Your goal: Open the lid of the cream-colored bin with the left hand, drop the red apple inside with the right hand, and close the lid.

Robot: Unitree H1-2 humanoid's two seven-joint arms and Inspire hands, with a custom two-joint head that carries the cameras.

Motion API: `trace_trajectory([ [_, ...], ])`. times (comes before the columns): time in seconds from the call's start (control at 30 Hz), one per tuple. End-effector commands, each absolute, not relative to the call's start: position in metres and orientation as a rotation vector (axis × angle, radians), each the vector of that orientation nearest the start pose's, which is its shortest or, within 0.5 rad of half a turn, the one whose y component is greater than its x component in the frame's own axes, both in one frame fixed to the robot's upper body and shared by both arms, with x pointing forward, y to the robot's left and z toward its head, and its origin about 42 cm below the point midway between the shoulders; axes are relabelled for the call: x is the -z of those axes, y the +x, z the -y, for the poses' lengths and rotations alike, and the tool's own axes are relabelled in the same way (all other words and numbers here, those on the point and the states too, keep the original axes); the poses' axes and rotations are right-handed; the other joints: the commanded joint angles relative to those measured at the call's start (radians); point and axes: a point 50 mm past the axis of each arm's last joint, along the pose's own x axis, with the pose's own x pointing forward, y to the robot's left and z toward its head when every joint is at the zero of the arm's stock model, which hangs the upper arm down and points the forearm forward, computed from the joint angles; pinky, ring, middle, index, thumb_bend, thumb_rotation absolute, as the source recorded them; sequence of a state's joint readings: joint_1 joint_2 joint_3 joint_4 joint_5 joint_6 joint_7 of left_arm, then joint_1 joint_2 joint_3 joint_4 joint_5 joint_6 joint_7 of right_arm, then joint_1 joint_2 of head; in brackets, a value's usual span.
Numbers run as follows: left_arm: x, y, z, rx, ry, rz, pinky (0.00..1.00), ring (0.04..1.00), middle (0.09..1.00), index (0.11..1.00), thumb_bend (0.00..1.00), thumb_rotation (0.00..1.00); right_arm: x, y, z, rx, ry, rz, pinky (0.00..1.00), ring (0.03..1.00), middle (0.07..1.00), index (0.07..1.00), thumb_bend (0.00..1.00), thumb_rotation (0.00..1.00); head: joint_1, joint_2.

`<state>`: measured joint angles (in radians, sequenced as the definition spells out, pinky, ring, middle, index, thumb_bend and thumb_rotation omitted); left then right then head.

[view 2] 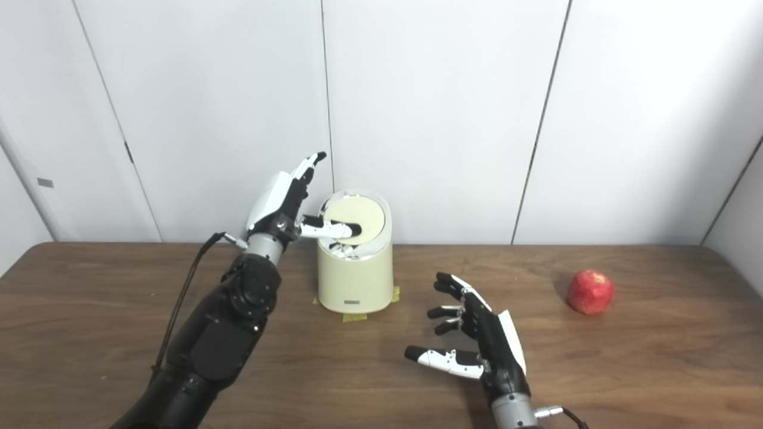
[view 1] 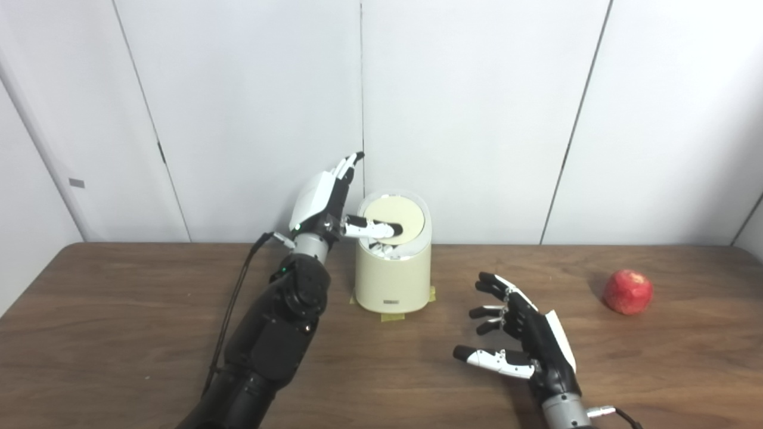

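Note:
The cream-colored bin stands at the back middle of the wooden table. Its round lid is shut, and the shiny rim at its front edge mirrors my left thumb. My left hand is raised at the bin's left side, fingers stretched up and close together, with the thumb lying across the lid's front part. The red apple rests on the table far to the right. Between bin and apple, my right hand hovers low over the table, open with spread fingers, holding nothing.
Yellow tape strips mark the bin's base. A black cable hangs along my left forearm. White wall panels rise just behind the table's back edge.

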<state>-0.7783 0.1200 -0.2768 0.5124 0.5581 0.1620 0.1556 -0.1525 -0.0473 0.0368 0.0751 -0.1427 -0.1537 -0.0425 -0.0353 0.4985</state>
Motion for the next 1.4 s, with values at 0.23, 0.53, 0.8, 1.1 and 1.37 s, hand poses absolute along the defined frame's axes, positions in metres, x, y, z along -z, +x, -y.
trace_trajectory([
  [0.23,-0.261,0.503,-0.132,-0.092,1.285,0.378,0.81,0.941,0.956,1.0,0.92,0.03,-0.144,0.336,0.197,-0.031,-0.164,0.285,0.5,0.625,0.81,0.814,0.8,0.18,-0.001,0.001],
  [0.53,-0.255,0.501,-0.138,-0.122,1.544,0.479,0.82,0.955,0.96,1.0,0.84,0.0,-0.145,0.336,0.196,-0.031,-0.165,0.29,0.5,0.623,0.811,0.816,0.8,0.17,-0.001,0.001],
  [0.8,-0.276,0.487,-0.143,-0.146,1.279,0.513,0.82,0.934,0.931,0.982,0.85,0.03,-0.144,0.335,0.198,-0.028,-0.164,0.287,0.5,0.623,0.811,0.815,0.8,0.17,0.001,0.005],
  [1.1,-0.308,0.458,-0.171,-0.128,0.717,0.598,0.75,0.877,0.889,0.89,0.77,0.14,-0.141,0.335,0.201,-0.038,-0.165,0.283,0.49,0.625,0.81,0.821,0.8,0.16,0.01,0.004],
  [1.37,-0.289,0.422,-0.213,-0.103,0.539,0.545,0.58,0.776,0.821,0.819,0.74,0.12,-0.141,0.334,0.203,-0.037,-0.172,0.283,0.51,0.641,0.823,0.832,0.79,0.18,0.009,0.003],
])
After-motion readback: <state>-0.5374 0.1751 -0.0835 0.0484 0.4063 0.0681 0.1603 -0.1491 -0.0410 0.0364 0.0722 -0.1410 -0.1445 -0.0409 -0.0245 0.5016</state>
